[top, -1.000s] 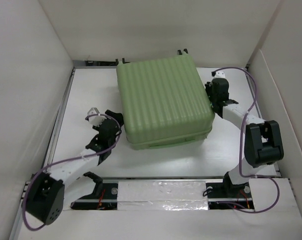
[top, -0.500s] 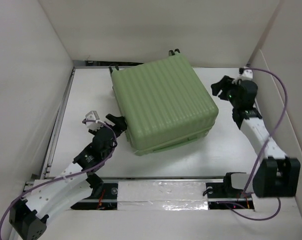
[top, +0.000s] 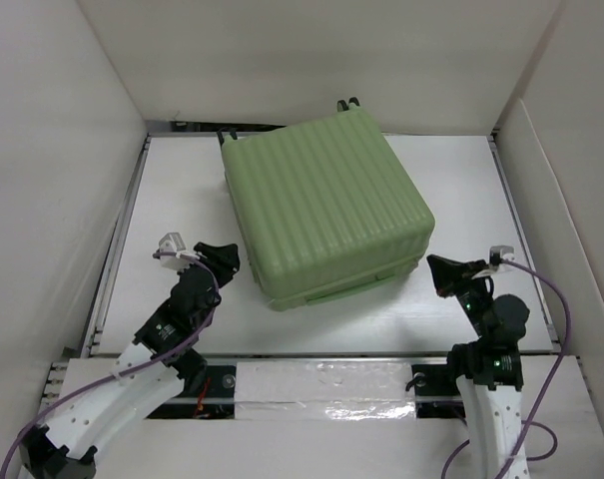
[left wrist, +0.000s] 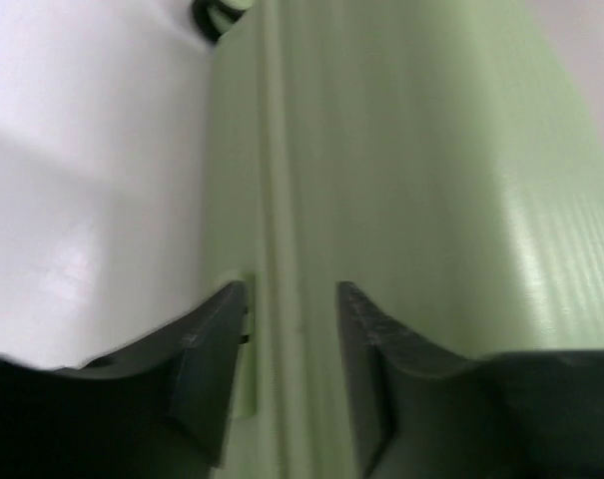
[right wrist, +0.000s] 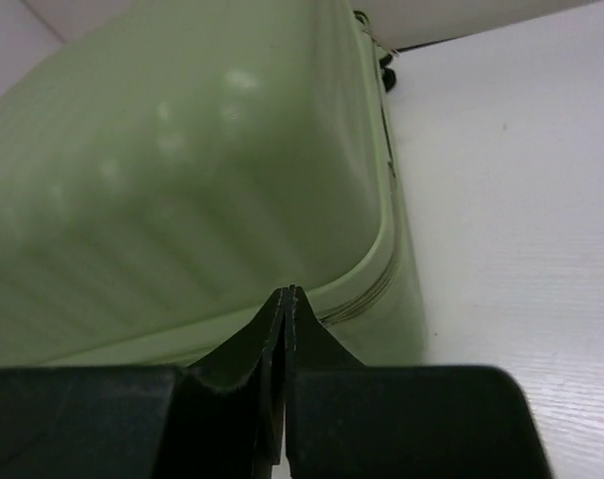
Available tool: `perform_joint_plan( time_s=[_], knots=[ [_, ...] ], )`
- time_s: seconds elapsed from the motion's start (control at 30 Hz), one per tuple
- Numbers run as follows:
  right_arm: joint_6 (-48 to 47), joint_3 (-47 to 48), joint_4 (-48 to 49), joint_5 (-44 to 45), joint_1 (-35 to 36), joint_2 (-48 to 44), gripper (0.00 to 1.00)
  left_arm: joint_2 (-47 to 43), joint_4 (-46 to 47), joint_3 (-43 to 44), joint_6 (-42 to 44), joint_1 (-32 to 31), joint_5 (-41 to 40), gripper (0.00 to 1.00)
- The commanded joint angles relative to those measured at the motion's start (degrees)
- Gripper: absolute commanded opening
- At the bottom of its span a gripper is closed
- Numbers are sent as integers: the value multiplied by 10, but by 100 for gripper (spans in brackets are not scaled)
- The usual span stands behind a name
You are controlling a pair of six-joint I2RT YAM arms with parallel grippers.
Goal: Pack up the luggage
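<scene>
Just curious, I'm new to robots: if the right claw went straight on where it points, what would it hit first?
Probably the luggage: the shut right gripper aims at its seam by the near right corner, nothing between them, though the gap is hard to judge.

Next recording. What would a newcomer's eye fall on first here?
The closed pale green luggage, lying flat and slightly askew on the white table, dominates the scene. The left gripper is by its near-left corner with fingers parted in line with the shell's seam. The right gripper, pinched shut, points at the near-right corner.
</scene>
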Motion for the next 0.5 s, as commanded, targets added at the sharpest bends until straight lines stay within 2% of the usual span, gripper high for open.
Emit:
perform_joint_plan(
  time_s=[0.0, 0.1, 0.2, 0.33, 0.47],
  knots=[
    [25, -18, -60, -11, 12, -43, 13, -44, -48, -42, -51, 2, -36, 36],
    [39, -24, -29, -18, 20, 31, 25, -65, -49, -72, -58, 8, -21, 30],
    [17, -13, -10, -14, 20, 78, 30, -38, -43, -72, -48, 8, 20, 32],
    [10, -12, 13, -31, 20, 112, 27, 24, -15, -56, -33, 8, 103, 32],
    [12, -25, 42, -47, 20, 119, 28, 48, 20, -51, -18, 8, 141, 38]
  ],
)
